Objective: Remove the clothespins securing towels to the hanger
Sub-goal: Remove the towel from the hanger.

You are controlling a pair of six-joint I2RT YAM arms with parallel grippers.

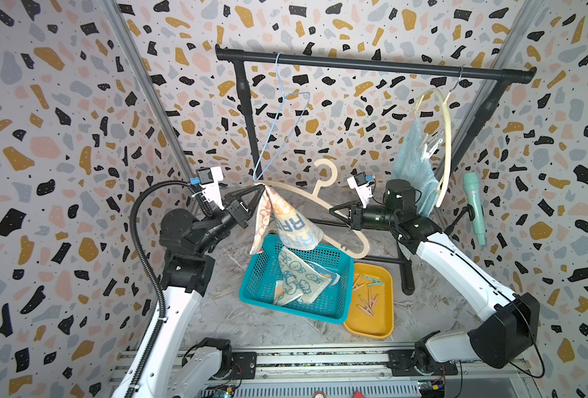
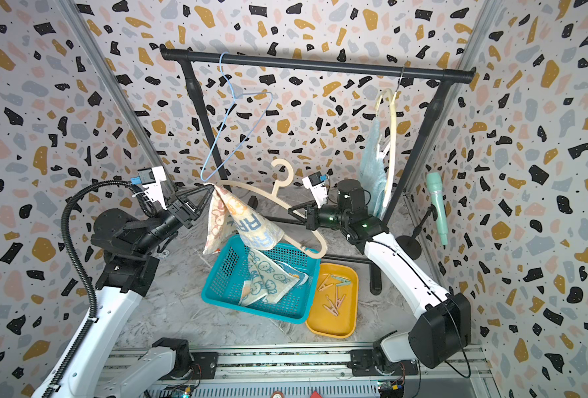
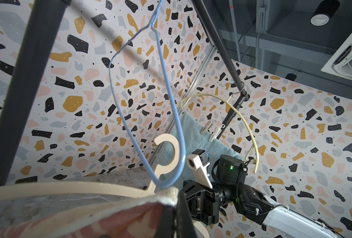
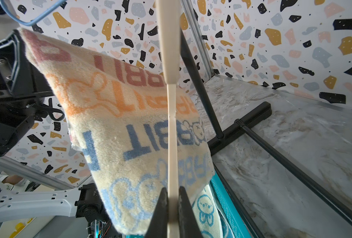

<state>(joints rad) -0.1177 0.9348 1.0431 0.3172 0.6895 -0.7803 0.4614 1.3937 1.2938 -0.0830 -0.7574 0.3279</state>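
Your right fingers (image 4: 160, 212) are clamped on the hanger (image 4: 172, 123) bar. Your left fingers (image 3: 168, 220) pinch a corner of the RABBIT towel (image 1: 285, 220) above the basket (image 1: 254, 272), no peg visible on it. This looks like pulling it free; next, drag it off and drop it. Pegs (image 3: 207, 128) sit on the blue towel (image 1: 411, 165).

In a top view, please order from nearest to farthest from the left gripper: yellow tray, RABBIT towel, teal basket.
1. RABBIT towel: corner pinched in the left gripper.
2. teal basket: below, mid-table.
3. yellow tray: beyond the basket, on the robot's right.
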